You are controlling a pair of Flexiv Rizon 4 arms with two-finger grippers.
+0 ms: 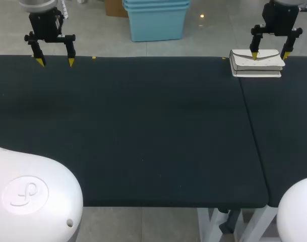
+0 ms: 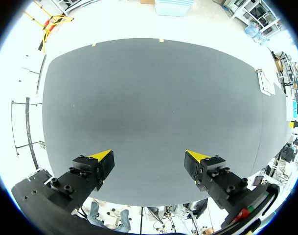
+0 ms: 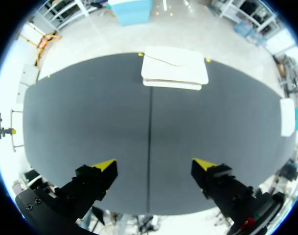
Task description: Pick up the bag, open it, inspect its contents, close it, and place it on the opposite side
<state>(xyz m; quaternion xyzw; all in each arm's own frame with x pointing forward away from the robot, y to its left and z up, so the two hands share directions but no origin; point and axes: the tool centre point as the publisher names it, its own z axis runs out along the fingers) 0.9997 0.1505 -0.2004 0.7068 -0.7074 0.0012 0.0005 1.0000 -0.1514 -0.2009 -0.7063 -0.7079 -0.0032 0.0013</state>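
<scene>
A white flap bag (image 1: 257,63) lies flat and closed at the far right of the dark table (image 1: 143,131). My right gripper (image 1: 269,54) hangs open short of it, fingers spread, nothing between them. In the right wrist view the bag (image 3: 174,68) lies well ahead of the right gripper (image 3: 154,166), straddling the seam between the two table tops. My left gripper (image 1: 55,61) is open over the left part of the table, holding nothing. From the left wrist view the bag (image 2: 264,82) shows as a thin white strip far off to the side of the left gripper (image 2: 149,157).
A seam (image 1: 251,126) splits the table into a wide left top and a narrower right one. Small yellow tape marks (image 1: 94,57) sit along the far edge. Another white object (image 3: 287,116) lies at the table's side edge in the right wrist view.
</scene>
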